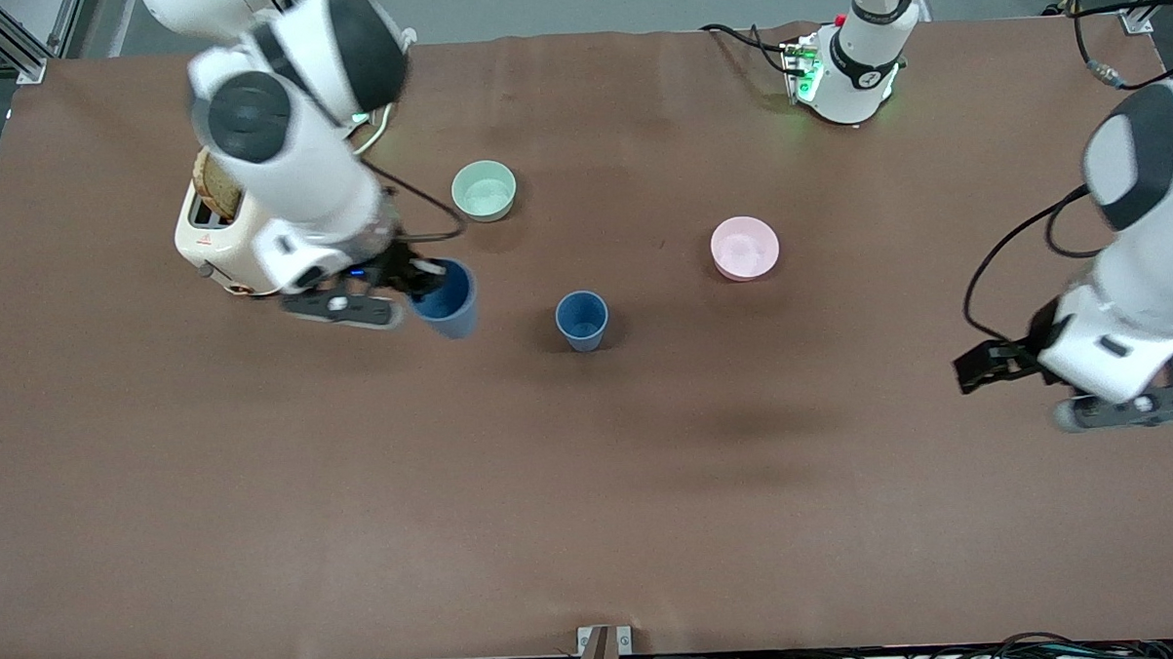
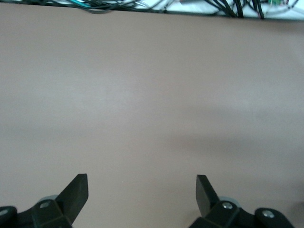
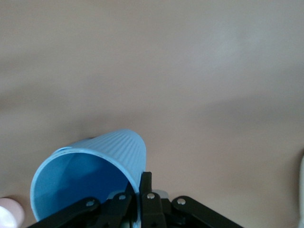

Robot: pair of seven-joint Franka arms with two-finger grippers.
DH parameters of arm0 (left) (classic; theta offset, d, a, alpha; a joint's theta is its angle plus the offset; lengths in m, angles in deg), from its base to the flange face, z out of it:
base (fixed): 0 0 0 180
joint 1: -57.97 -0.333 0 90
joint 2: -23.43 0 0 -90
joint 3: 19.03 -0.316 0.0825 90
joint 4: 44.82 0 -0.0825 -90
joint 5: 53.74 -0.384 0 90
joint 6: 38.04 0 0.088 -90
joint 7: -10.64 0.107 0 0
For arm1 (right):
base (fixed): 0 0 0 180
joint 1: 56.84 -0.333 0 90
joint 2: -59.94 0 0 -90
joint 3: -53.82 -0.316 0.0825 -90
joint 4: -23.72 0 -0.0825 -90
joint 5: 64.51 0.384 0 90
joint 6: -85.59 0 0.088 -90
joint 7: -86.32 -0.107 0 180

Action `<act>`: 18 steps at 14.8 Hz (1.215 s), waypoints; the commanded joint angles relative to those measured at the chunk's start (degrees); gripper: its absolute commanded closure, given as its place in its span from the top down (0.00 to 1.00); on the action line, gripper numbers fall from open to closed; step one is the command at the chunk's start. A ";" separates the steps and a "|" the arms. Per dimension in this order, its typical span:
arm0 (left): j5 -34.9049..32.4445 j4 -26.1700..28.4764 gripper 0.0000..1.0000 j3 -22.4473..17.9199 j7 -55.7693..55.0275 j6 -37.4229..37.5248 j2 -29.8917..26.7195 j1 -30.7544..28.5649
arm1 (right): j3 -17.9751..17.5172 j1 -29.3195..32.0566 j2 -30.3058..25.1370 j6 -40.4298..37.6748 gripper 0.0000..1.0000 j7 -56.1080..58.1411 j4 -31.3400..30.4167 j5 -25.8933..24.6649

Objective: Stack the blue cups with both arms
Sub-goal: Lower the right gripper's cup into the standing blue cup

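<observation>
Two medium-blue ribbed plastic tumblers are in play: one (image 1: pixel 446 300) hangs tilted in the right arm's black two-finger gripper (image 1: pixel 427 277), whose fingers are pinched together on its rim wall, up over the brown table (image 1: pixel 593 515) toward the right arm's end; the other blue tumbler (image 1: pixel 581 320) stands upright on the table near the middle, mouth up, apart from the held one. In the right wrist view the held cup (image 3: pixel 90 173) shows its open mouth and ribbed side, with the fingers (image 3: pixel 145 190) clamped on the rim. A pale green round bowl (image 1: pixel 484 190) sits farther from the front camera than the held cup, and a pink round bowl (image 1: pixel 745 247) lies toward the left arm's end, slightly farther from the camera than the standing tumbler. A white toaster (image 1: pixel 214 235) with a slice of bread in it stands beside the right arm. The left arm's black gripper (image 1: pixel 978 365) moves with its fingers (image 2: pixel 76 192) spread wide apart and nothing between them, over bare table at the left arm's end. Broad open brown surface lies between the standing tumbler and the table's near edge
</observation>
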 commanded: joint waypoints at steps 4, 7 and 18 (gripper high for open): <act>5.17 4.17 1.00 -5.17 5.10 3.45 -9.82 -2.48 | 0.95 -9.55 7.74 10.11 0.00 -12.67 0.54 1.07; 4.29 5.15 1.00 -4.91 4.13 9.70 -13.00 -2.48 | 0.95 -12.19 11.09 14.07 0.00 -16.01 0.45 0.55; 4.21 15.62 1.00 -4.03 4.92 4.26 -19.87 -1.86 | 1.12 -12.99 12.15 13.55 0.94 -16.19 -0.51 0.46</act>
